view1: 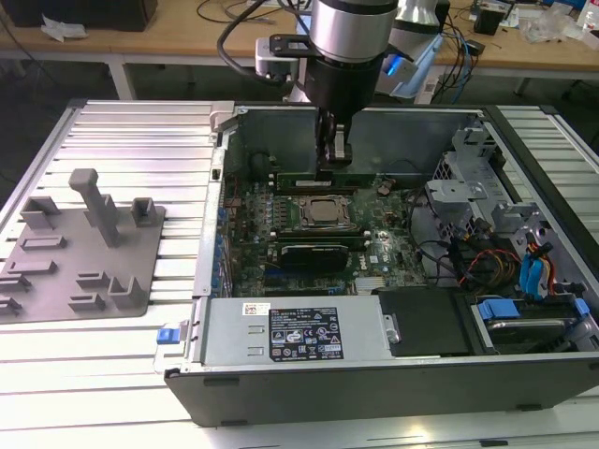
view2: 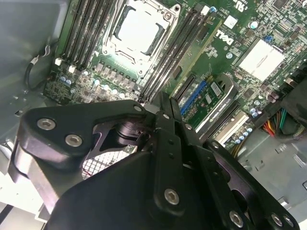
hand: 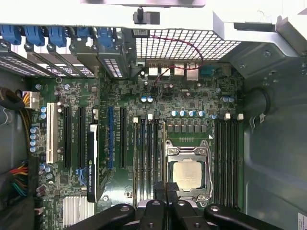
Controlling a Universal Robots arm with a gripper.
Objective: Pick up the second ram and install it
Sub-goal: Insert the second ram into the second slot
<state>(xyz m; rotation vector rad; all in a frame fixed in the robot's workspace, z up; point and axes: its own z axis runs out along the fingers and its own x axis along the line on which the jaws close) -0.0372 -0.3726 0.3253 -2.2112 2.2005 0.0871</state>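
The second ram (view1: 299, 176) is a thin greenish stick. It is held level inside the open computer case, above the motherboard. My gripper (view1: 334, 166) reaches straight down and is shut on the stick's middle. In the second wrist view the ram (view2: 196, 56) runs away from my closed gripper (view2: 164, 103), along the black memory slots (view2: 175, 50) beside the silver processor socket (view2: 139, 28). In the first wrist view my gripper (hand: 166, 187) sits over the slots (hand: 148, 153) next to the socket (hand: 189, 172). I cannot tell whether the stick touches a slot.
A black graphics card (view1: 323, 254) lies just in front of the socket. The power supply (view1: 290, 332) fills the case's near side. Drive cages and cables (view1: 487, 215) crowd the exterior view's right. A grey fixture plate with blocks (view1: 84, 248) lies outside the case at the exterior view's left.
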